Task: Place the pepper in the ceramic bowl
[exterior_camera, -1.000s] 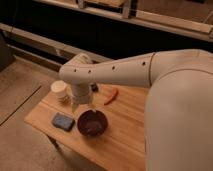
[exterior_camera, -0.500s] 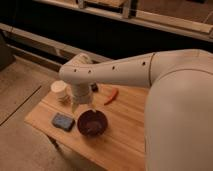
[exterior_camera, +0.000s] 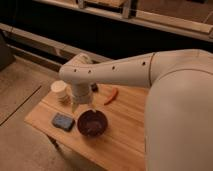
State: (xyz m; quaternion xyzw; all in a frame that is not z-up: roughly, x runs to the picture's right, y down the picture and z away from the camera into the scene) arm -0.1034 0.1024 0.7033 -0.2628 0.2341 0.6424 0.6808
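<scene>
Wood surface (exterior_camera: 127,137): pale planks; we see every item below resting on it.
Pepper (exterior_camera: 112,96): red-orange and slim, lying flat on the surface behind the bowl and to its right in view, apart from it.
Bowl (exterior_camera: 80,122): dark, glossy and round, standing near the front edge.
Pincer (exterior_camera: 83,106): hangs pointing down from the white arm (exterior_camera: 120,72), over the bowl's rear left rim. We read it as released, with its fingers spread.
Pepper to pincer: the pepper lies to the right of the pincer, near it but clear of it.
Cup (exterior_camera: 59,90): pale and upright, at the far left corner.
Sponge (exterior_camera: 62,121): blue-grey and flat, just left of the bowl.
Block (exterior_camera: 94,87): small and dark, mostly hidden behind the arm.
</scene>
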